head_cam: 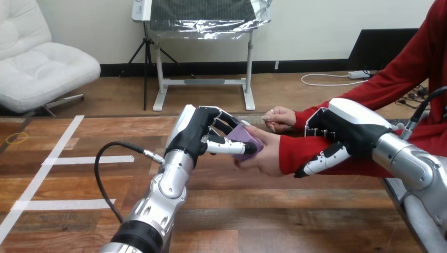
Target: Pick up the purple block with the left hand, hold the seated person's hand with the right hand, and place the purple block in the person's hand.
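My left robot hand [197,134] is pinching the purple block [246,139] — it is resting on the person's nearer hand [266,157]; my right robot hand [342,132] is clasping the person's forearm [295,150].

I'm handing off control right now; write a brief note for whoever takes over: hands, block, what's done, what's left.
Left hand: shut on the purple block, holding it at the person's hand.
Right hand: curled round the person's forearm, on the red sleeve.
Done: block picked up, forearm held, block brought to the palm.
Left: release the block into the palm, then withdraw the left hand.
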